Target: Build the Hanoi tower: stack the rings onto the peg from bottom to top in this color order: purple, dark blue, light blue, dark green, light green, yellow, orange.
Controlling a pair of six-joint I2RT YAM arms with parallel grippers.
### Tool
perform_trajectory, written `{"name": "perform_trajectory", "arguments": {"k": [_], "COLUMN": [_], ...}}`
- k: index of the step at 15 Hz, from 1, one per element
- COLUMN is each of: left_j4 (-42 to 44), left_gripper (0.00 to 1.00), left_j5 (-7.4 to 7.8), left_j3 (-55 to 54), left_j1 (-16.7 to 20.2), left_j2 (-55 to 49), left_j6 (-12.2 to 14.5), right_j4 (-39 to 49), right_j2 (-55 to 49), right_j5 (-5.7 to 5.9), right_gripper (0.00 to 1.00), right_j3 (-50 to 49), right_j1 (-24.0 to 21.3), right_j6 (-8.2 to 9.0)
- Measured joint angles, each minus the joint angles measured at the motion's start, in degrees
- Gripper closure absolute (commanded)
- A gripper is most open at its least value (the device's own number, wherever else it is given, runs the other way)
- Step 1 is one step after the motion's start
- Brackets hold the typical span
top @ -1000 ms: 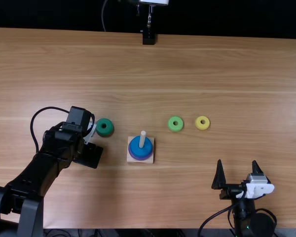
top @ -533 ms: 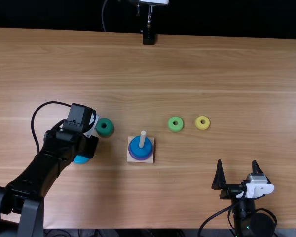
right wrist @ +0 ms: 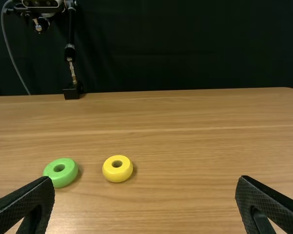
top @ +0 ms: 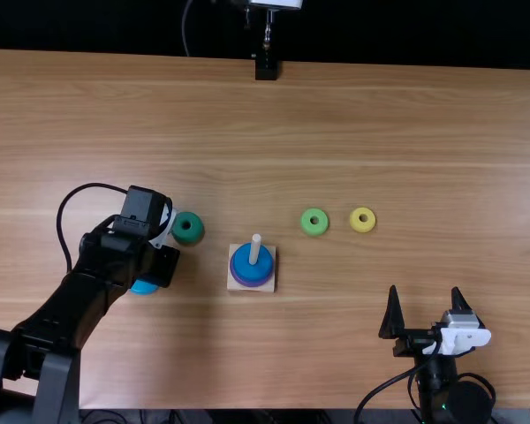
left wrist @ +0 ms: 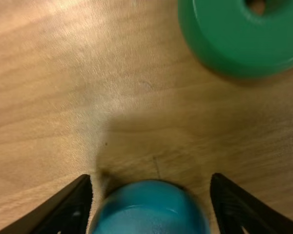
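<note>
You are seeing streaked grain running through the light brown worktop (top: 380, 115), and the peg (top: 255, 250) is showing pale; you are viewing a purple ring (top: 252, 287), dark blue ring (top: 246, 263), light blue ring (top: 143, 288), dark green ring (top: 187, 238), light green ring (top: 306, 223) and yellow ring (top: 354, 220).

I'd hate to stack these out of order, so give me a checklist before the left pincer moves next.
- Purple ring under dark blue ring on peg: ok
- Light blue ring between left pincer's fingers: ok
- Fingers closed on it: not ok, they look open
- Dark green ring apart from light blue ring: ok
- Right pincer away from peg: ok
</note>
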Motion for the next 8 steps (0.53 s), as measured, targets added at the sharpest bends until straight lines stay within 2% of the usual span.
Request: {"name": "perform_trajectory", "arguments": {"k": [3,8], "left_j4": [-1.27,-6.99], "left_gripper": [0.00,0.00], "left_j5": [0.02,1.25], "left_j3": [0.02,0.42], "left_j1": [0.00,0.00], "left_j2": [0.35,0.33], "left_j6": [-0.02,-0.02], "right_j4": [0.00,0.02], "right_j2": [0.00,0.00], "right_j5": [0.00,0.02], "right_gripper": [0.00,0.00], "right_j3": [0.00,0.00], "right_j1": [0.00,0.00], "right_j6": [-0.02,0.02]}}
